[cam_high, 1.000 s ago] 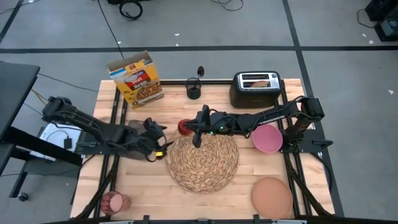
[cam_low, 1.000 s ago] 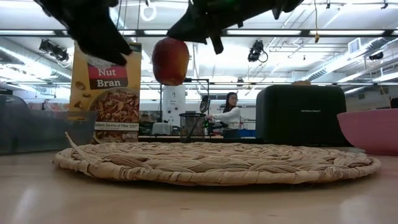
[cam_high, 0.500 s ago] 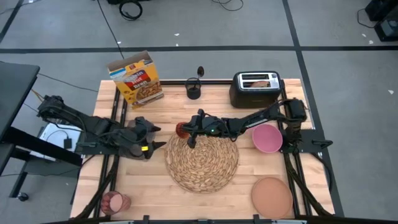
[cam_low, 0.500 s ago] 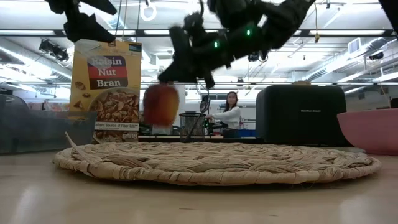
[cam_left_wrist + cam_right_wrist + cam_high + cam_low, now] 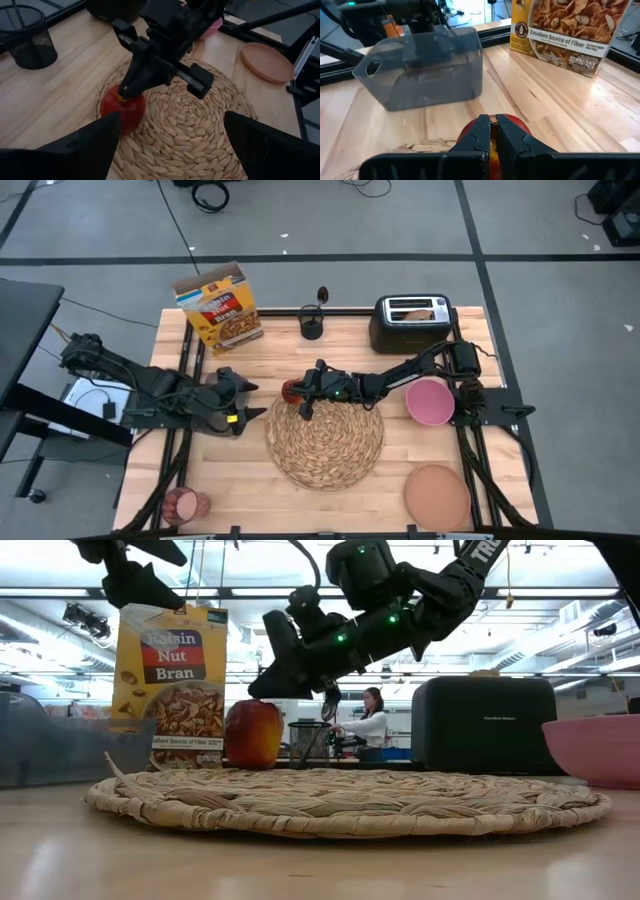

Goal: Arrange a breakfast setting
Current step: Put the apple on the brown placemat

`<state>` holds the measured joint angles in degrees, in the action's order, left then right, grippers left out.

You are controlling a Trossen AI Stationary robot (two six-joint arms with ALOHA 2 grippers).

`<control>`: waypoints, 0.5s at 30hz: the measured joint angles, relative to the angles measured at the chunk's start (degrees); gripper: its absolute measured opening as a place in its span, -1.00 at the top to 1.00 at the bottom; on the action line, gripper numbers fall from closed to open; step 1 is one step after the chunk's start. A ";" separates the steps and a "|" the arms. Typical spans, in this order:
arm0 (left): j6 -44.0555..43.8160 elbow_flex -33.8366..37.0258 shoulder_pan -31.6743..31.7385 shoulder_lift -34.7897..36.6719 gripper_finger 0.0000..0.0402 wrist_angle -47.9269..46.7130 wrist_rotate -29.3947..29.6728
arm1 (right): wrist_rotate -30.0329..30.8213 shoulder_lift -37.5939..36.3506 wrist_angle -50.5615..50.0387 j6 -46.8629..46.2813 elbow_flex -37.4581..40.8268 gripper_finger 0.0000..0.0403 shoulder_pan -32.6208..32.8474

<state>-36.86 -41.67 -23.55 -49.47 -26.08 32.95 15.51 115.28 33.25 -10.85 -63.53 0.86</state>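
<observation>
Apple lowered from mid-air to mat edge, right hand pinching its stem, left hand open; may roll off on release.

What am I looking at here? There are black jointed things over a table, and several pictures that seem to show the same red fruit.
Those are two robot arms setting a breakfast table. One camera looks down from above, one sits at table height, and one rides on each wrist. The right gripper has its fingers shut on the stem of a small red apple at the edge of the woven placemat. The left gripper waits open beside the mat. Also on the table: a pink bowl, a brown plate, a pink cup, a cereal box, a toaster and a mesh pot.
</observation>
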 joint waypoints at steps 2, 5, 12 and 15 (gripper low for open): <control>0.00 0.00 0.00 0.00 -0.78 0.01 0.02 | -0.15 0.00 -0.50 0.21 0.00 0.92 0.02; 0.02 0.00 0.00 0.00 -0.78 0.01 0.00 | -0.17 -0.09 -0.89 0.83 -0.02 0.91 0.02; 0.02 0.00 0.00 0.00 -0.78 0.01 0.02 | -2.49 -0.09 -1.14 3.59 -0.02 0.81 0.07; 0.02 0.00 0.00 0.00 -0.78 0.01 0.02 | -3.21 -0.09 -1.38 3.57 -0.02 0.77 0.07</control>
<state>-36.84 -41.67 -23.55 -49.47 -26.06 32.97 12.29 115.20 31.87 -7.29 -63.55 0.93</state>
